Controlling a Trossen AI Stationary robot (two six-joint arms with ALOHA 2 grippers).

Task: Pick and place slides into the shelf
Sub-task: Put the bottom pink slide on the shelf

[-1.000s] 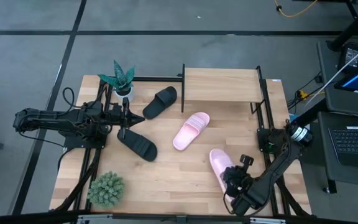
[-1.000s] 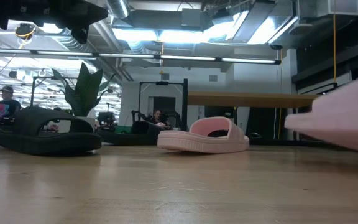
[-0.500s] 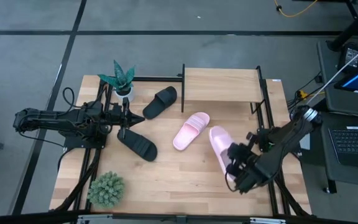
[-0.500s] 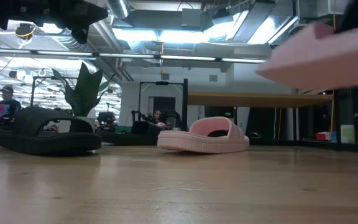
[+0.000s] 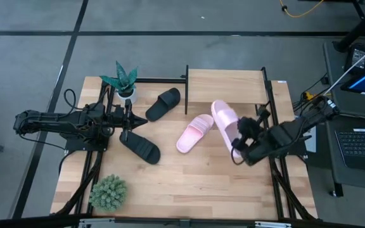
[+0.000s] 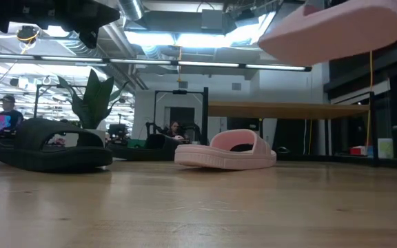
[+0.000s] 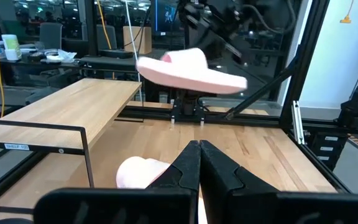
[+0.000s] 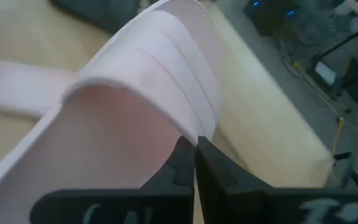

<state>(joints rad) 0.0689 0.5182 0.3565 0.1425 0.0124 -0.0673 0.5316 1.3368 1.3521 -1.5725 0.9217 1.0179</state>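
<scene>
Just in front of the shelf [image 5: 225, 86], the right gripper [image 5: 240, 140] carries a pale pink slide [image 5: 225, 126] in the air, its fingers clamped on the sandal's strap; the low view shows this slide [image 6: 336, 29] well above the tabletop [image 5: 189, 177]. Its toe end reaches toward the shelf's front edge. Beside it, on the side away from the right arm, the second pink slide [image 5: 194, 133] lies on the tabletop, close to the shelf's front. One black slide [image 5: 163, 103] rests just beside the shelf's left post, near a small potted plant [image 5: 124, 80]. Farther from the shelf, the other black slide [image 5: 139, 147] lies flat, with the left gripper [image 5: 127, 125] hovering at its end, fingers pressed together and holding nothing. The shelf board is bare wood.
</scene>
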